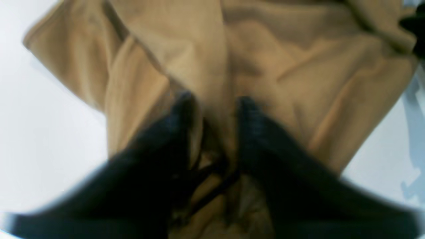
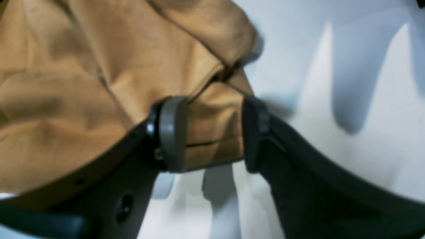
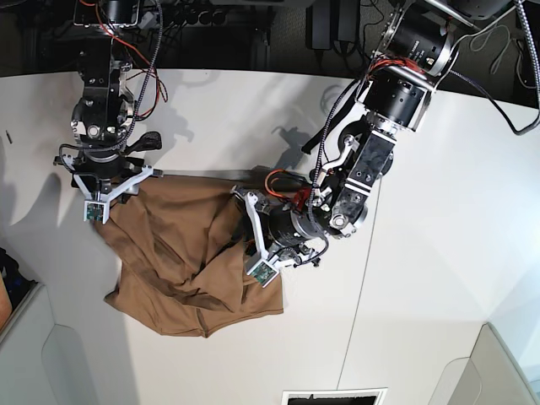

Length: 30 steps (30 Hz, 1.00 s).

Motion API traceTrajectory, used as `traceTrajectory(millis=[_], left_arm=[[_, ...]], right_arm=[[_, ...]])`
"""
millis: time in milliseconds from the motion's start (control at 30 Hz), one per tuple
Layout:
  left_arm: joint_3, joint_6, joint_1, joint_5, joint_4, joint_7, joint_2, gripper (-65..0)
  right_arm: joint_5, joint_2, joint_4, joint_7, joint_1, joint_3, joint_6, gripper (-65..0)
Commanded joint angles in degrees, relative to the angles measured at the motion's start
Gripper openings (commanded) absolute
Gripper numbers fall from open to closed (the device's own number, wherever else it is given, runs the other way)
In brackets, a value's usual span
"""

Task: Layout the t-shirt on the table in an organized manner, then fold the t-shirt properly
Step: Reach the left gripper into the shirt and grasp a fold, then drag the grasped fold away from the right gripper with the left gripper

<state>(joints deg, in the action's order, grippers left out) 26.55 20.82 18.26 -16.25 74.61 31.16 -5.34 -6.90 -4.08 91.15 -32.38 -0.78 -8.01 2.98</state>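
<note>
While the rumpled shirt (image 3: pixel 181 257) lies on the white table (image 3: pixel 439 253), my left hand (image 1: pixel 212 99) has its fingers part open, pressed into a fold mid-cloth; farther off, my right hand (image 2: pixel 209 132) hovers part open over a corner.

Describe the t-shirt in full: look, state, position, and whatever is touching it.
The t-shirt is plain tan-brown soft cloth, no print visible, lying crumpled and creased on the white table, not yet spread flat. One corner lies below the part-open right gripper, with a hemmed fold of cloth beneath its pads. The left gripper presses into bunched folds near the shirt's other side, cloth gathered between its fingers; blur hides whether it grips firmly.
</note>
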Motion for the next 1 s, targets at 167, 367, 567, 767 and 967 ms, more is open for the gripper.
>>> traceTrajectory(millis=[167,367,567,767,967], left_arm=[[-0.2,5.4,1.4,-1.7,2.0,-0.2,0.4,-65.0],[-1.7,6.1,1.4,-4.7,10.4,5.0,0.4,-65.0],[-1.9,12.8,1.4,-12.3,13.7,7.0,-2.2,-65.0],[-5.6,16.5,1.4,-17.2,18.9,9.9,-7.7,-65.0],[-12.9,19.2,-1.0,-31.5,23.8,14.4,-14.6,-65.0]], right_arm=[[-0.2,-0.3,0.9,1.3,0.9,-0.1,0.2,-38.1],[-0.2,-0.3,0.9,1.3,0.9,-0.1,0.2,-38.1],[-0.2,-0.3,0.9,1.3,0.9,-0.1,0.2,-38.1],[-0.2,-0.3,0.9,2.2,0.9,-0.1,0.2,-38.1],[-0.1,-0.3,0.9,2.2,0.9,-0.1,0.2,-38.1]])
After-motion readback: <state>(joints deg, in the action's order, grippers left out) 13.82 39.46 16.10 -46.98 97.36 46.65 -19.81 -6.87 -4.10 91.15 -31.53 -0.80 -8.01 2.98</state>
